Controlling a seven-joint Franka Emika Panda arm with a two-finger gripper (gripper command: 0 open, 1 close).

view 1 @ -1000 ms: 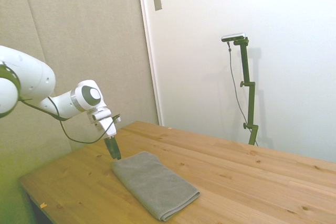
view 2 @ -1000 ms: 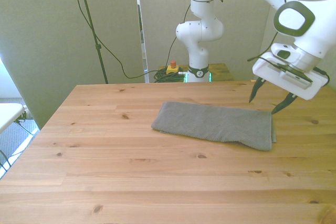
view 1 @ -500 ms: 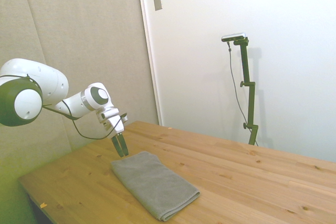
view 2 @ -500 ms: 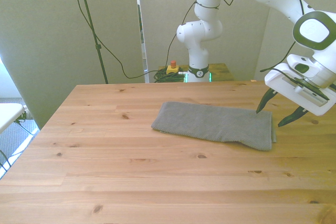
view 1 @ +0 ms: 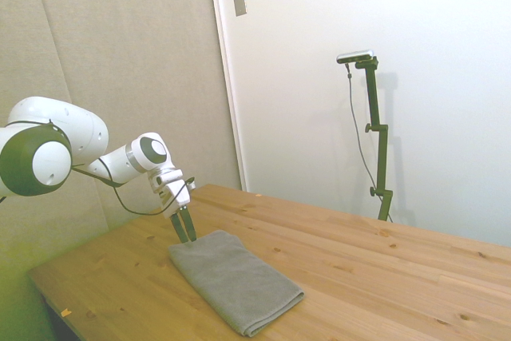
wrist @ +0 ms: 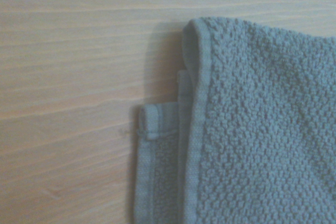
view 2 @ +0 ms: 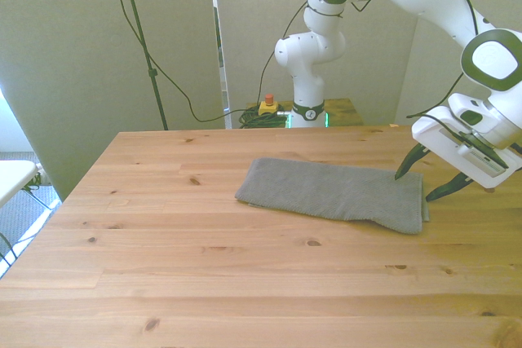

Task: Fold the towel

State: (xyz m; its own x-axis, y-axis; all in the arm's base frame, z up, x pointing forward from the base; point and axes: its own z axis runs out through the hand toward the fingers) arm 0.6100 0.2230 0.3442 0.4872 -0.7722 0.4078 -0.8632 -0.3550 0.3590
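The gray towel [view 2: 334, 193] lies flat on the wooden table [view 2: 204, 266] as a long folded strip, also seen in the side view as the towel [view 1: 234, 279]. My gripper [view 2: 422, 186] hovers open just above the towel's short end at the front view's right, one finger over the cloth's edge, the other past it. In the side view the gripper [view 1: 184, 229] sits at the towel's far-left end. The wrist view shows the towel [wrist: 252, 129] corner with layered hems showing.
A red-and-yellow button box [view 2: 267, 105] sits behind the table's far edge beside the robot base [view 2: 308, 79]. Bare wood surrounds the towel on all sides.
The gripper has dropped lower and shifted toward the front view's right, ending at the towel's short end. The towel has not moved.
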